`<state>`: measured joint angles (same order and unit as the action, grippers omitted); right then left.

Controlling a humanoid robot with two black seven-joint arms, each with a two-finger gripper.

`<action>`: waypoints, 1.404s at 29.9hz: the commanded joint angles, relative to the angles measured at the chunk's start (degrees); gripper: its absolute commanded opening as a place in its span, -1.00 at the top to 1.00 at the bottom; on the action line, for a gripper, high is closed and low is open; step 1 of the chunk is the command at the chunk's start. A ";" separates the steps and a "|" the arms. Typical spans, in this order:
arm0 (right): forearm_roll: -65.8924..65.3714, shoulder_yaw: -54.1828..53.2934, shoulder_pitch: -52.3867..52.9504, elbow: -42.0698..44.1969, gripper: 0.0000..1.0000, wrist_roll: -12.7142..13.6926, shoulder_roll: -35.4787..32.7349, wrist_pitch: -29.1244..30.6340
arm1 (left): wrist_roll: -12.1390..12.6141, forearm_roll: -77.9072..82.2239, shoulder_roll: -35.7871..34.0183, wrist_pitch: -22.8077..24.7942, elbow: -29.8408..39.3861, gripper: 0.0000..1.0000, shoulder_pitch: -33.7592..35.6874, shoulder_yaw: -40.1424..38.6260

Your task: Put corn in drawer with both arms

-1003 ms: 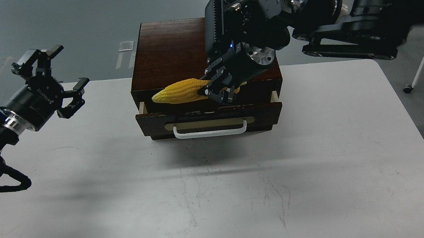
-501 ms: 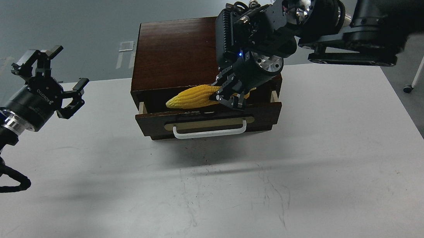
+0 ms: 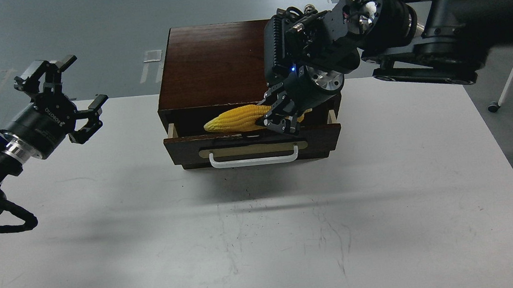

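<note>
White table (image 3: 265, 237); corn (image 3: 237, 119) lengthwise along drawer (image 3: 252, 142), tip leftward

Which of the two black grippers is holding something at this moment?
The right gripper, over the open dark brown wooden drawer, is shut on the bright yellow plastic corn cob. The left gripper is open and empty, out over the table's left side.

Robotics lab, bare grey floor (image 3: 62, 31) with tape marks, plain white table (image 3: 265, 237), wheeled furniture leg (image 3: 507, 84)
</note>
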<state>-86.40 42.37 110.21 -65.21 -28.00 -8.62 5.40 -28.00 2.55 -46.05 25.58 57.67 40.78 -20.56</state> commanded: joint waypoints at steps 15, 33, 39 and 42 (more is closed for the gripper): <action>3.50 -2.81 2.81 -0.18 -0.67 0.00 -4.29 -0.48 | 0.00 0.00 0.00 0.43 -0.01 -0.98 0.44 -0.35; 56.85 -22.40 -21.77 -1.24 -0.93 0.00 -33.65 0.49 | 0.00 0.00 0.61 2.42 -0.01 -0.98 0.35 -0.35; 68.63 -40.86 -42.61 -0.54 -0.93 0.00 -36.73 0.40 | 0.00 0.00 1.23 2.42 -0.01 -0.98 0.09 -0.35; 73.65 -47.98 -51.40 -0.36 -0.95 0.00 -36.56 0.40 | 0.00 0.09 1.49 2.42 -0.01 -0.98 0.00 -0.35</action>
<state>-16.75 0.16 65.98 -65.83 -27.99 -45.24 5.86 -28.00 2.56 -44.76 28.00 57.66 40.84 -20.93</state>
